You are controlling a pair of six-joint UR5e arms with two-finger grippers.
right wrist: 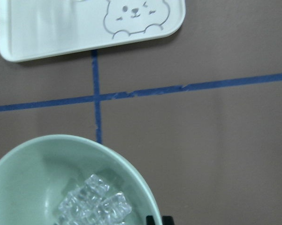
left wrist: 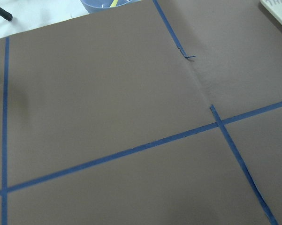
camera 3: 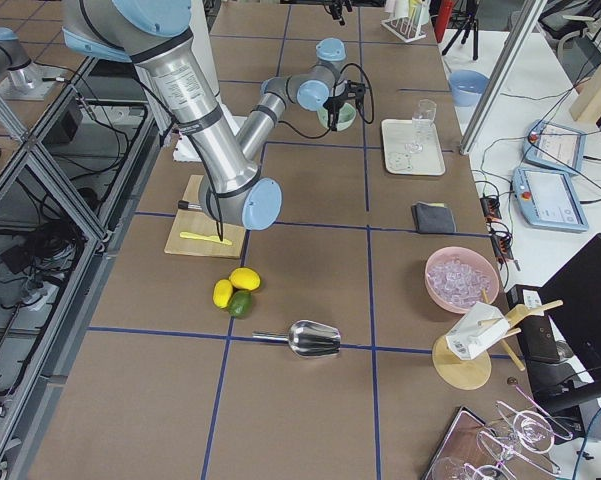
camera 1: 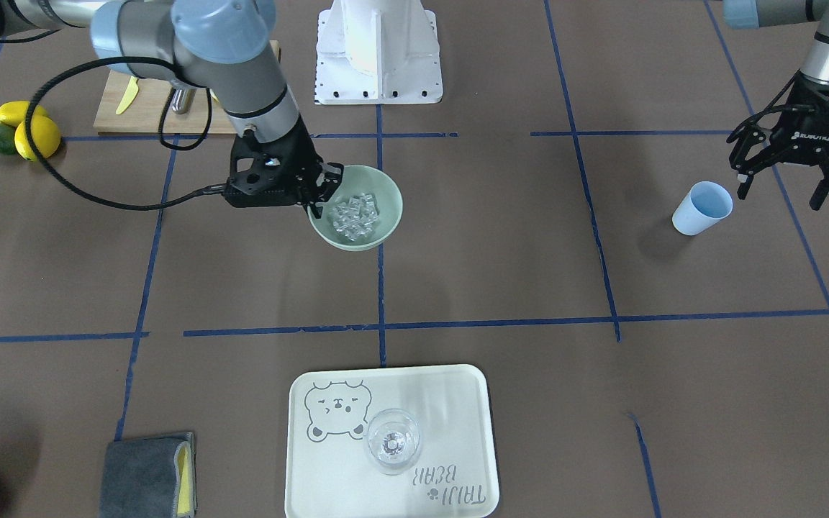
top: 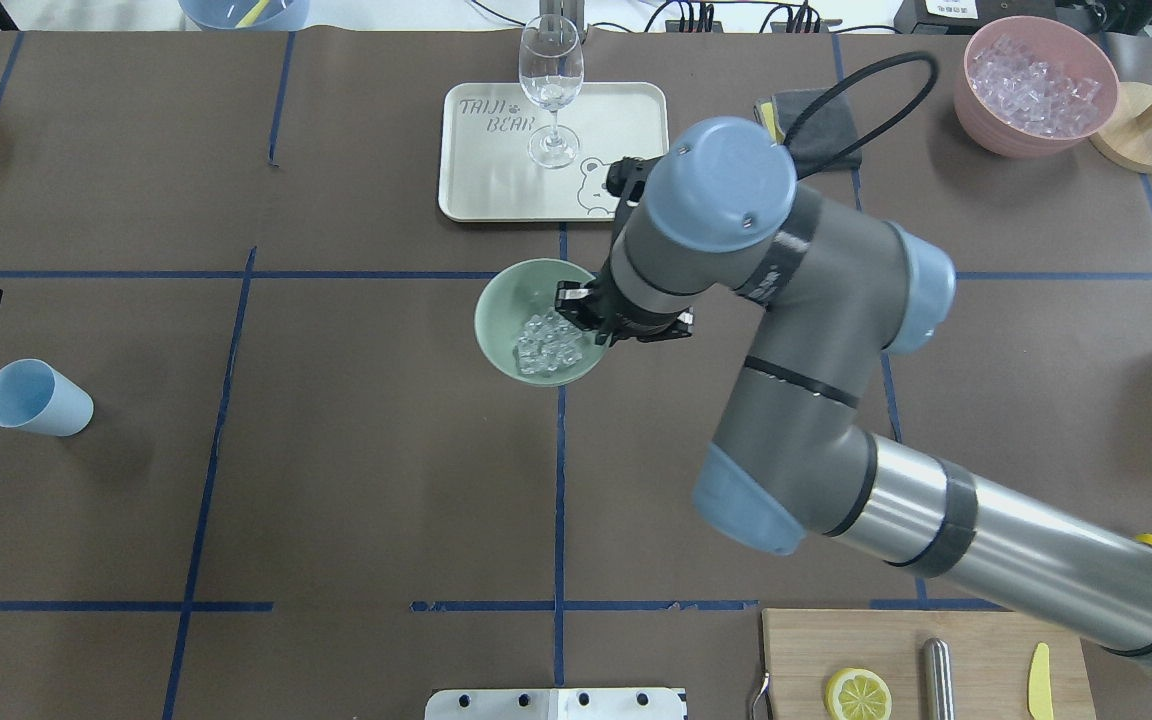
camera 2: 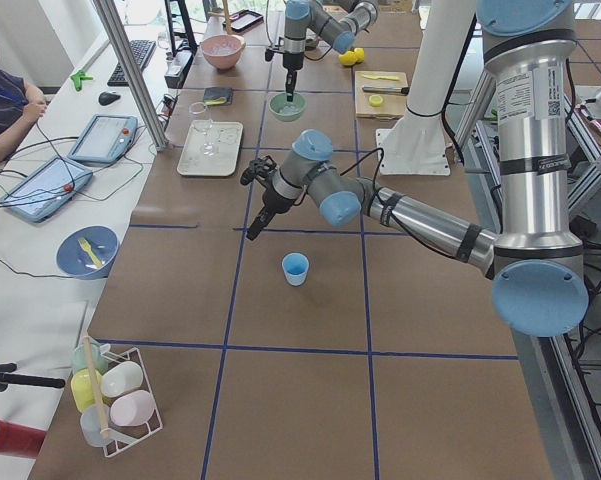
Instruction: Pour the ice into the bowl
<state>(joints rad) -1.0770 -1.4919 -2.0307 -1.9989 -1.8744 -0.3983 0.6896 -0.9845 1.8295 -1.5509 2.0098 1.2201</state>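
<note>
Right tool (camera 1: 322, 193): jaws narrow, pinching the rim of the bowl (camera 1: 391, 216), near the middle of the table (camera 1: 501, 273). The ice (camera 1: 357, 214) lies heaped inside the bowl. My left tool (camera 1: 778, 199): wide open, hanging beside the light blue cup (camera 1: 702, 208), not touching it.

You have a brown table (camera 1: 501, 237) gridded with blue tape lines (camera 1: 501, 321). The bowl (camera 1: 386, 223) is pale mint-green, and the ice (camera 1: 355, 214) in it is clear and glassy. The cup (camera 1: 702, 208) is light blue. Near the table's edge on your side, the cream tray (camera 1: 458, 403) carries a grey bear outline (camera 1: 335, 410) and grey lettering (camera 1: 450, 493). The folded cloth (camera 1: 145, 475) is grey with a yellow layer. The lemons (camera 1: 37, 137) are yellow.
</note>
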